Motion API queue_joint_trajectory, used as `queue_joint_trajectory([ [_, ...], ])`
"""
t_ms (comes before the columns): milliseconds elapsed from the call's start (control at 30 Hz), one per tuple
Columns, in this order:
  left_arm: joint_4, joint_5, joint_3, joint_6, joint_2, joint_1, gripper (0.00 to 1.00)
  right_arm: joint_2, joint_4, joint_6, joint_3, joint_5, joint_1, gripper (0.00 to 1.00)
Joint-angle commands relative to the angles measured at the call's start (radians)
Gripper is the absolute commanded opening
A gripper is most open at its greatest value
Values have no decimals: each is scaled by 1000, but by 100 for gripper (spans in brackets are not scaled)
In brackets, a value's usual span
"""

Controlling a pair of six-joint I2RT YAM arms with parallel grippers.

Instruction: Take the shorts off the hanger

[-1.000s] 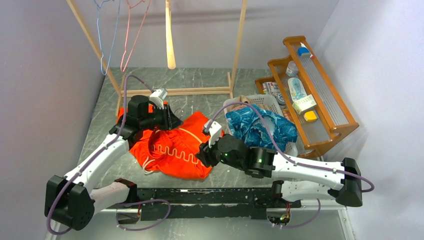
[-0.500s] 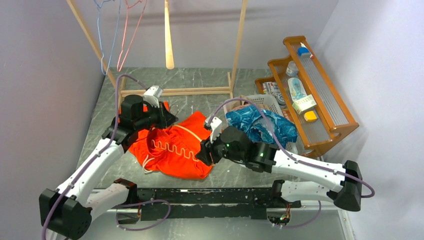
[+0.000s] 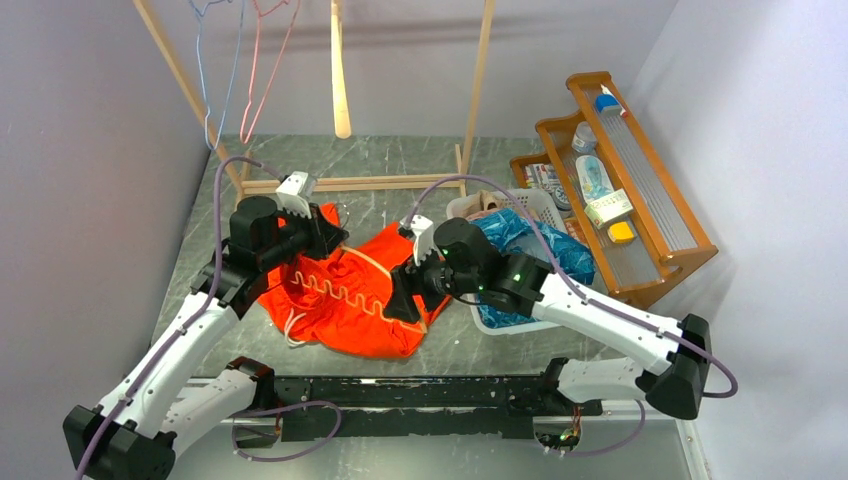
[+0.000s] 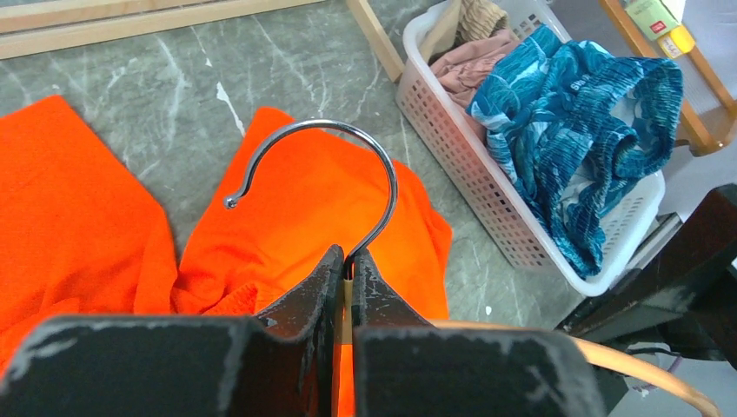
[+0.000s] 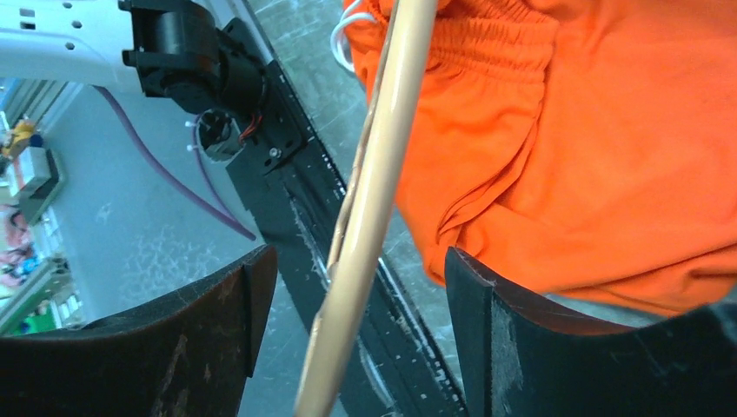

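Note:
The bright orange shorts (image 3: 350, 305) lie crumpled on the table between both arms, clear of a wooden hanger above them. My left gripper (image 4: 348, 261) is shut on the hanger's neck just below its metal hook (image 4: 382, 174); in the top view this gripper (image 3: 330, 235) sits at the shorts' far left. My right gripper (image 5: 356, 261) stands open, its jaws apart on either side of the hanger's wooden arm (image 5: 382, 156) without touching it, beside the orange waistband (image 5: 487, 43). In the top view the right gripper (image 3: 405, 300) hovers over the shorts' right edge.
A white basket (image 4: 487, 191) to the right holds blue patterned shorts (image 3: 530, 250), pink shorts (image 4: 469, 69) and tan shorts (image 4: 482, 13). A wooden clothes rack (image 3: 350, 183) stands behind with wire hangers (image 3: 215, 100) and a wooden hanger (image 3: 341, 90). A wooden shelf (image 3: 640, 200) is far right.
My left gripper closed on the hanger's neck and rose a little. My right gripper opened off the hanger's arm and hardly shifted. The shorts hardly changed.

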Motion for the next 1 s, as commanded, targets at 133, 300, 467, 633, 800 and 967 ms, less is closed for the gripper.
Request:
queue_joint_trajectory([
  [133, 49, -212, -10, 48, -39, -66, 7, 81, -83, 69, 43, -142, -3, 46],
  [300, 112, -246, -48, 61, -83, -87, 7, 89, -119, 53, 44, -39, -4, 19],
  [467, 91, -210, -33, 69, -91, -89, 9, 43, -81, 35, 34, -32, -3, 0],
  [633, 45, -173, -20, 25, -104, -88, 39, -41, -83, 34, 16, 47, -10, 0],
  [800, 10, -189, -41, 7, -162, -89, 65, -135, -100, 45, -18, 72, -58, 0],
  [967, -22, -204, -44, 10, -211, -89, 73, -169, -98, 75, -67, 98, -86, 0],
])
